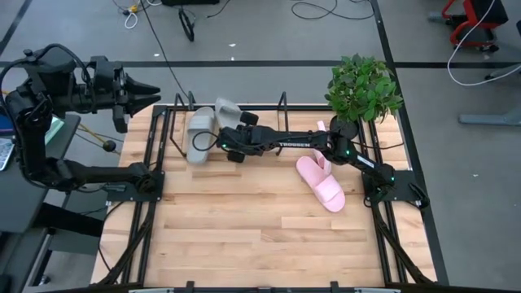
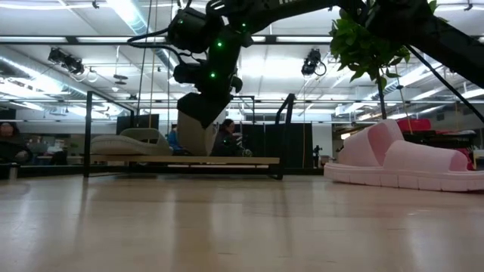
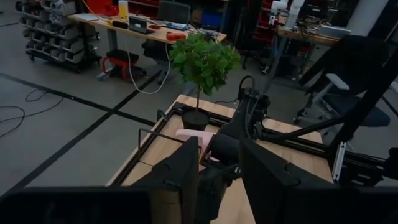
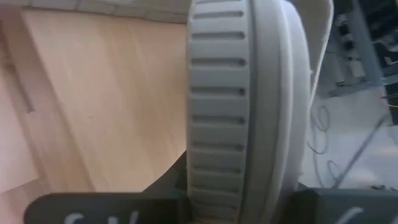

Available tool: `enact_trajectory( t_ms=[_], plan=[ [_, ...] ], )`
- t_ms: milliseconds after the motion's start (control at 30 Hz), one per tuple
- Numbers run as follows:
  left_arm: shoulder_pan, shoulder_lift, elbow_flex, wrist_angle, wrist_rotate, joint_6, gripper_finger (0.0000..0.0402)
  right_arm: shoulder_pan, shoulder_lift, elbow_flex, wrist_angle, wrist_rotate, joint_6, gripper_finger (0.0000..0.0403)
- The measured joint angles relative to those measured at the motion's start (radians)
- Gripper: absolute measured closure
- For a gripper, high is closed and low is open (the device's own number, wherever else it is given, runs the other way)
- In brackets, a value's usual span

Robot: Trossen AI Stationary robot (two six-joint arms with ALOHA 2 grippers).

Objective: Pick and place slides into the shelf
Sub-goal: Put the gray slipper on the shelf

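My right gripper [image 1: 225, 129] reaches across from the table's right side and is shut on a grey slide [image 1: 227, 111] over the black wire shelf [image 1: 281, 104] at the table's far side. In the low view this slide [image 2: 194, 134] stands steeply on end under the gripper [image 2: 201, 112]. A second grey slide [image 1: 199, 134] lies flat on the shelf's left part [image 2: 128, 140]. Two pink slides [image 1: 321, 181] lie together on the table to the right [image 2: 408, 159]. My left gripper [image 1: 153, 88] waits open, raised beyond the table's far-left corner [image 3: 217, 168]. My right gripper pinches the grey slide between its two fingers across the sole, whose ribbed side edge [image 4: 217, 124] faces the wrist camera. The fingers slant down from the table's right. The slide stands on end, its lower end [image 2: 198, 151] down at the shelf's deck; whether it touches there I cannot tell.
A potted plant [image 1: 362, 85] stands at the table's far-right corner, close behind the right arm. The shelf's upright looped ends [image 1: 184, 102] rise on either side of the held slide. Bare wood [image 1: 244, 228] fills the table's near half. People sit in the room beyond [image 2: 9, 140].
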Motion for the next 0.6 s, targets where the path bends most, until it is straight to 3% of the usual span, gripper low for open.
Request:
enact_trajectory(
  t_ms=[367,600],
  plan=[
    [0.0,0.0,0.0,0.0,0.0,0.0,0.0288,-0.006,0.0,0.0,-0.012,-0.173,0.022,0.0339],
    [0.0,0.0,0.0,0.001,-0.001,0.015,0.0287,-0.006,0.056,0.0,-0.021,-0.208,-0.03,0.0339]
  ],
)
